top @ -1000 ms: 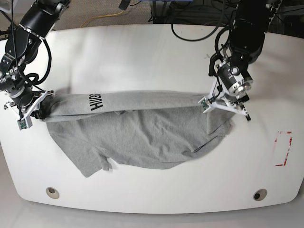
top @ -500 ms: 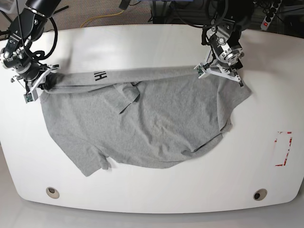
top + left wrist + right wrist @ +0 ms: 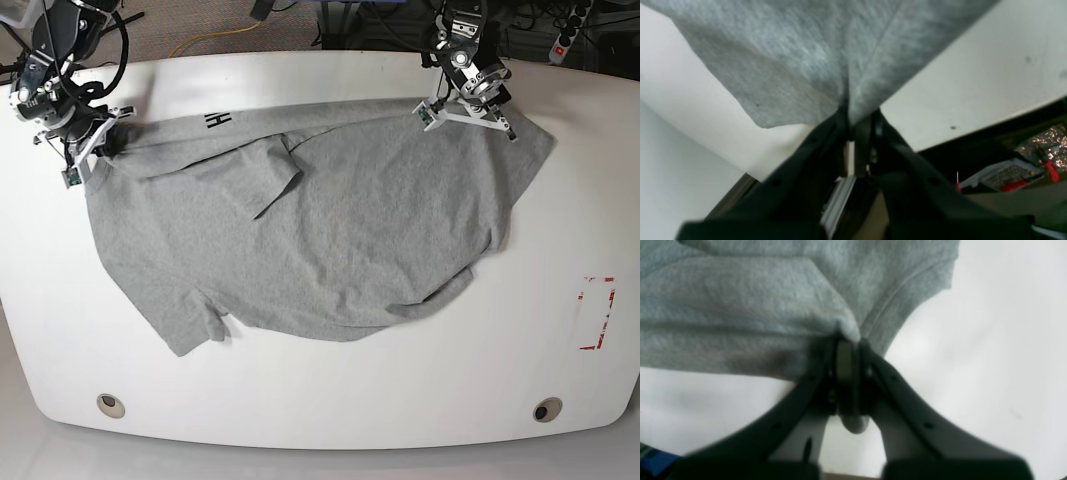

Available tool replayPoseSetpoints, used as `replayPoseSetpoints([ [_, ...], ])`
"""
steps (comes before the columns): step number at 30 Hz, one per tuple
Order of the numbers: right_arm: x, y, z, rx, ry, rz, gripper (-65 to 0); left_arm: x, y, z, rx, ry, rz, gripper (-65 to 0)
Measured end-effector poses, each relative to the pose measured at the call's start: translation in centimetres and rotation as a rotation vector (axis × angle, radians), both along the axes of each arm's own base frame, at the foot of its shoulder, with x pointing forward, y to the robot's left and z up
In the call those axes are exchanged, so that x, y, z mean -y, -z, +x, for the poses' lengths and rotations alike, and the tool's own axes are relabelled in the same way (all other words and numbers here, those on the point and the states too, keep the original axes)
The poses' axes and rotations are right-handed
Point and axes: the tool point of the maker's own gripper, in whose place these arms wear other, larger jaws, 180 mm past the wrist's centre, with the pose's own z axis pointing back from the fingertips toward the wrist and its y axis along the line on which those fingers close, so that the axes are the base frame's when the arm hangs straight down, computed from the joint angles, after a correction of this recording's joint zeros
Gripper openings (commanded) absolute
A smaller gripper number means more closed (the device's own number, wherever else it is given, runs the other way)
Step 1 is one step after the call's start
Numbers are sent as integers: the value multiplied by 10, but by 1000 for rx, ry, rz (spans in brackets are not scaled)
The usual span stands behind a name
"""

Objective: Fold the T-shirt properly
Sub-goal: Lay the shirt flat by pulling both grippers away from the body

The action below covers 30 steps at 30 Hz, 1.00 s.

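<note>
I'm looking at a robotics lab bench. The white table [image 3: 320,400] is a rounded work surface with two grommet holes [image 3: 111,405] near its front edge and a red tape rectangle [image 3: 597,312] marked on it. Behind it I see tangled black cables [image 3: 400,60] and a yellow cable [image 3: 215,40] on a carpeted floor, plus a power strip [image 3: 568,35]. My left wrist view catches a bin of electronics [image 3: 1007,171] below the table edge.

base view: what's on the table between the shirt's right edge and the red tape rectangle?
Nothing. In the base view, bare white table runs from the T-shirt to the red tape rectangle.
</note>
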Motion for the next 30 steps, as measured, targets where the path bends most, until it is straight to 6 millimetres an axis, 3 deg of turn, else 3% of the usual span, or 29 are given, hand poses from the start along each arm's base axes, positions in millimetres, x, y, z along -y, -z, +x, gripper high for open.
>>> replayPoseSetpoints([
  [9, -6, 8, -9, -20, 2, 20, -650, -17, 4, -17, -34, -48, 24, -646],
  [12, -7, 9, -14, -28, -1, 22, -582, -17, 6, -23, -49, -47, 22, -637],
  [14, -8, 10, -18, -35, -2, 24, -523, -17, 7, -25, -54, -47, 22, -582],
  [18, -8, 15, -26, -51, 15, 27, -455, -11, 7, -25, -52, -65, 3, -410],
  [22, -3, 6, -31, -12, 61, 46, -401, -12, 8, -25, -48, -97, -16, -340],
  [27, -7, 7, -40, -43, 64, 80, -374, -12, 6, -20, -34, -119, -17, -339],
  [30, -12, 5, -41, -29, 58, 114, -374, -11, 4, -15, -21, -127, -24, -401],
])
